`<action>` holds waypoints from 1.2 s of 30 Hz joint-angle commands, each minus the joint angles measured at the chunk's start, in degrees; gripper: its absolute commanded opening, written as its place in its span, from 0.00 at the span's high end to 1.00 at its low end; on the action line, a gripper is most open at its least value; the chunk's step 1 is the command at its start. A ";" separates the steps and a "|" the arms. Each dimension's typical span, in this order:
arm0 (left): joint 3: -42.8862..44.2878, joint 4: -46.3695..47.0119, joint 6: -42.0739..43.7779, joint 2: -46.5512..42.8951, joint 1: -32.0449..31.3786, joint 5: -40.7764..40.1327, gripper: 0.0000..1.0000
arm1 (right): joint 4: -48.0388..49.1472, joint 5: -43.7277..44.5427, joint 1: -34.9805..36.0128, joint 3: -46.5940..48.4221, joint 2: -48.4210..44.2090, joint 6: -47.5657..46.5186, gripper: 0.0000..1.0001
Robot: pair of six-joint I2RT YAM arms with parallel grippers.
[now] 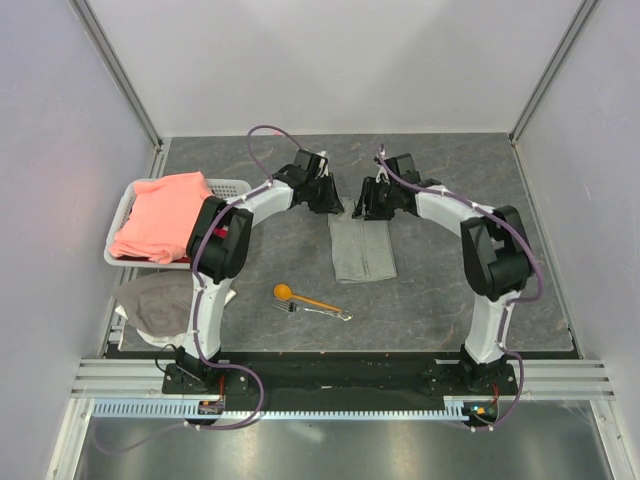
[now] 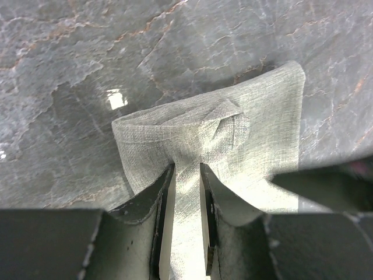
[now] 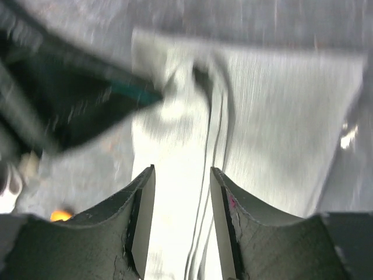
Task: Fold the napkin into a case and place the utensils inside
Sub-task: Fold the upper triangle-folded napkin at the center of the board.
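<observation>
Right now my left gripper (image 2: 186,166) straddles a fold of the narrow light grey cloth case (image 1: 362,250), grip unclear, the right gripper (image 3: 182,169) spread open above it, its length running straight toward me from both fingertips, neither arm nearer.

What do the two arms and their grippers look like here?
The left arm and right arm have white links with bulky black joint housings, and a purple cable loops along each. The left gripper and right gripper are black, with curved dark fingers and flat pale inner faces. One right finger carries a small pink mark.
</observation>
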 commanded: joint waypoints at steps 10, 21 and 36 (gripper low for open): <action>-1.53 2.96 -2.14 -2.12 -0.79 1.68 0.70 | -3.56 4.92 8.14 -20.64 -16.81 2.36 0.67; -1.62 3.14 -2.31 -1.86 -0.71 1.68 0.70 | -3.04 6.33 9.63 -23.19 -18.04 2.45 0.70; -0.21 3.40 -2.66 -3.09 -0.79 1.86 0.70 | -1.36 4.04 9.90 -26.00 -20.23 3.86 1.00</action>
